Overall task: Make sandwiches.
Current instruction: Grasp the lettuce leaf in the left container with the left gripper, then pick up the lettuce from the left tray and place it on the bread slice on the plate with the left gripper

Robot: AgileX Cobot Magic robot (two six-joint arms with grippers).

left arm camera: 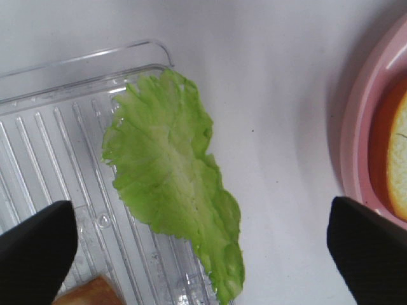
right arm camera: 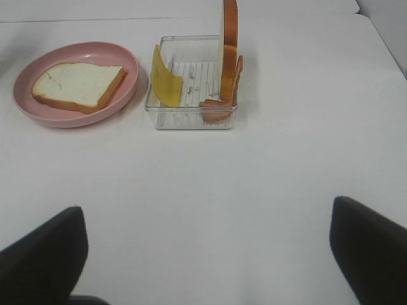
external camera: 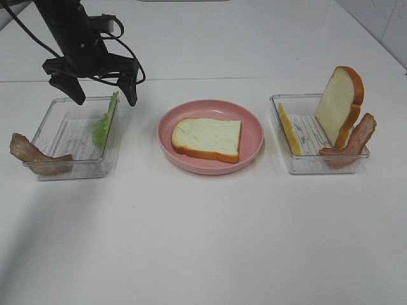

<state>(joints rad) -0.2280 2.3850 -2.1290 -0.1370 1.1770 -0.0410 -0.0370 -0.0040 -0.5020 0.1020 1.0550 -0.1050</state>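
Hovering L fingers (external camera: 130, 89), spread wide, over lettuce (external camera: 103, 127) in tray (external camera: 67, 143).

Only partly within the left wrist view: pink plate (left arm camera: 360, 149), bacon strip (left arm camera: 89, 294).

Bread slice (external camera: 207, 138) on plate (external camera: 254, 135); plate between left tray (external camera: 67, 136), right tray (external camera: 309, 136).

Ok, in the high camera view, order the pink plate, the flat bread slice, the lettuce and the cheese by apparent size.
1. pink plate
2. bread slice on it
3. lettuce and cheese: both stand edge-on, look alike, not ranked
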